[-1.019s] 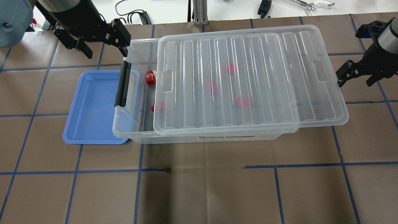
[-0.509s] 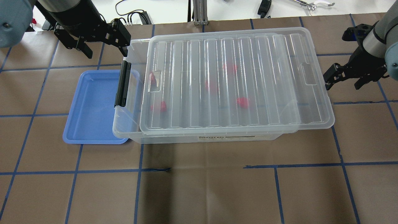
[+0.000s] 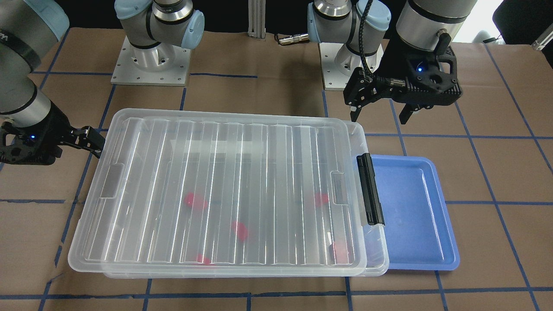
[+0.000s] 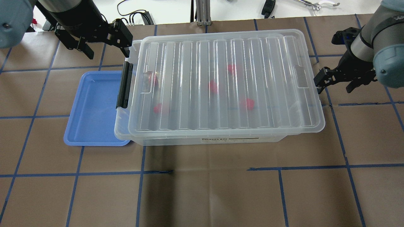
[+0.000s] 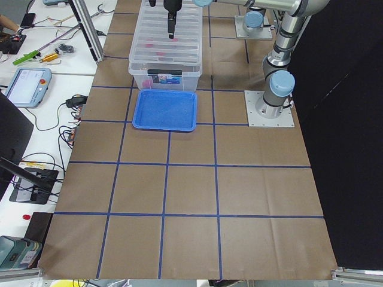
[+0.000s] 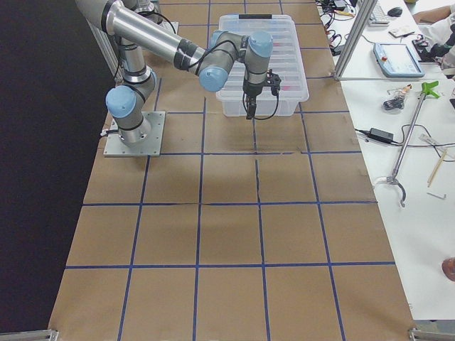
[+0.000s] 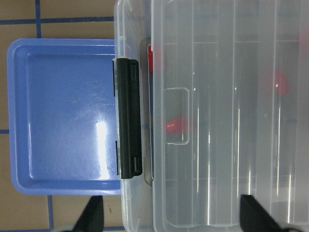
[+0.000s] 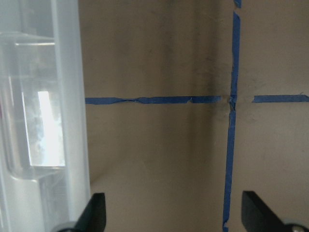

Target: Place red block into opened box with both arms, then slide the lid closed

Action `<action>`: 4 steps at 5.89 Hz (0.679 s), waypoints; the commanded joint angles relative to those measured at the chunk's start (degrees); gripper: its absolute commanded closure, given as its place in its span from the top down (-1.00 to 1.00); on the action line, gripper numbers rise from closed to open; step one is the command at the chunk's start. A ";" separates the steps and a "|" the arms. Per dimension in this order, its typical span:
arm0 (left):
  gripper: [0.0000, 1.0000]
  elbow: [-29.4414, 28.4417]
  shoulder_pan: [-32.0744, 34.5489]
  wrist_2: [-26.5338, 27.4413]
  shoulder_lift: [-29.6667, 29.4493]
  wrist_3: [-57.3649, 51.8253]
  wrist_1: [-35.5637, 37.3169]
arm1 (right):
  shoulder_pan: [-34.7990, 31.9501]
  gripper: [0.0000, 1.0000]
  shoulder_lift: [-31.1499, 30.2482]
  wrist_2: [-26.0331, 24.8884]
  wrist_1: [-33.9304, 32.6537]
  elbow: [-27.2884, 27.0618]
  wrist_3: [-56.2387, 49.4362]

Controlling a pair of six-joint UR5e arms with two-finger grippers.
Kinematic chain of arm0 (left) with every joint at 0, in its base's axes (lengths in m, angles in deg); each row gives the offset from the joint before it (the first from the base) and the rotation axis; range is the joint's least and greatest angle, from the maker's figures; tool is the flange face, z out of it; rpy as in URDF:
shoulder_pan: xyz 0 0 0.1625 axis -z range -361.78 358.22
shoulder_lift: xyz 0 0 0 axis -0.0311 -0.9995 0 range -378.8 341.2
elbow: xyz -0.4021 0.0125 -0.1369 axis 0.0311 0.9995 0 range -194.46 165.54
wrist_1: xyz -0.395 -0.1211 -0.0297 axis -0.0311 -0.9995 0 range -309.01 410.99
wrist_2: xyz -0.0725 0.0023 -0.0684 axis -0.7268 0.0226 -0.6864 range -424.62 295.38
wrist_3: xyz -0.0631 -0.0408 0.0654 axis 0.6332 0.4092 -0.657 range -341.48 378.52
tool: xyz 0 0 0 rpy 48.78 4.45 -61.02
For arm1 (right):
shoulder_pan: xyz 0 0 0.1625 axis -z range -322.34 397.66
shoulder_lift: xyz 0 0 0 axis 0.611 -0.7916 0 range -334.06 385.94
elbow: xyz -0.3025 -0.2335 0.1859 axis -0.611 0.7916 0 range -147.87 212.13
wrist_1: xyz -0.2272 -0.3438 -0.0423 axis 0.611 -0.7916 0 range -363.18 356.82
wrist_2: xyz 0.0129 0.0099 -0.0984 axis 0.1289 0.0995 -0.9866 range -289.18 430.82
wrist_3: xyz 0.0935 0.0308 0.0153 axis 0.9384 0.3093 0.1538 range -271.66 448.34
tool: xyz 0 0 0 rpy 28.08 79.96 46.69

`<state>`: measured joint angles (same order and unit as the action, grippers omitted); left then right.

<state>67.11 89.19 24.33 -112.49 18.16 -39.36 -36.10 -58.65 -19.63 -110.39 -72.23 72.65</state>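
Lid (image 4: 258,63) lies flat on box (image 4: 176,140), centre of the overhead frame. Long axis runs left–right. It overhangs the right end; a narrow strip is uncovered by the black bar (image 4: 123,85) at left. Red blocks (image 4: 214,86) sit inside, beneath it.

Lid looks light, slick, slightly flexy; best pushed at its short right edge.

Right gripper (image 4: 334,84): fingers apart, one seemingly against that edge. Left gripper (image 4: 107,47): apart, empty, upper left.
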 commanded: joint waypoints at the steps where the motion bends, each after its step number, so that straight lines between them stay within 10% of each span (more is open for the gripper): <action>1: 0.96 0.00 0.00 0.09 0.00 0.00 0.00 | -1.64 1.00 -0.05 0.01 -0.02 -0.05 0.67; 4: 0.96 0.00 0.00 0.00 0.00 0.00 0.00 | -3.67 1.00 0.12 -0.43 -0.54 0.73 1.46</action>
<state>67.11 89.22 24.33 -112.53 18.16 -39.36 -39.56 -58.53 -19.84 -110.71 -71.88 74.13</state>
